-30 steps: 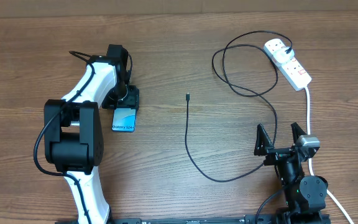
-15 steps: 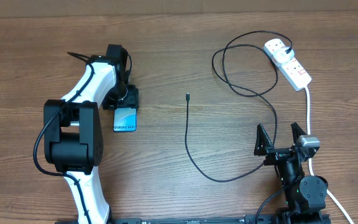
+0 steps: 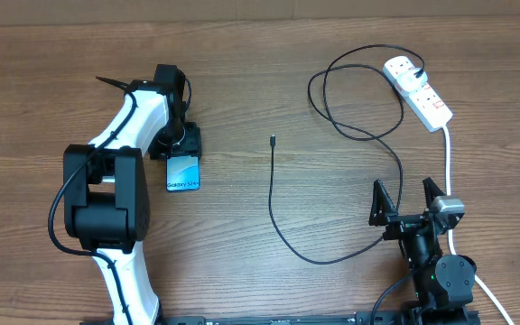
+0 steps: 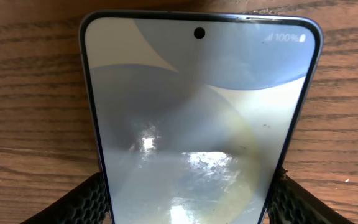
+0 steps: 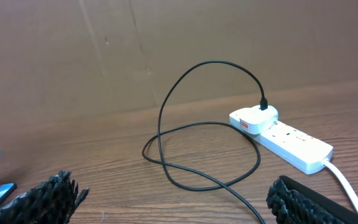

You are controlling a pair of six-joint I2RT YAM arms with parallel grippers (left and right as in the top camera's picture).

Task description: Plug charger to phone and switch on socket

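Note:
The phone (image 3: 183, 171) lies on the table at the left, its light blue screen up and "Galaxy S24+" text at its near edge. My left gripper (image 3: 181, 146) is shut on its far end; the left wrist view shows the screen (image 4: 197, 118) filling the space between the two fingers. The charger is a thin black cable (image 3: 273, 208) with its free tip (image 3: 273, 140) in the table's middle, looping to a plug in the white socket strip (image 3: 418, 90) at the back right. My right gripper (image 3: 406, 200) is open and empty at the front right, facing the socket (image 5: 281, 134).
A thick white cord (image 3: 448, 158) runs from the socket toward the front right, past my right arm. The cable's loops (image 5: 204, 155) lie to the left of the socket. A brown wall stands behind the table.
The phone has slid slightly to the right in my left gripper. The right arm has not moved.

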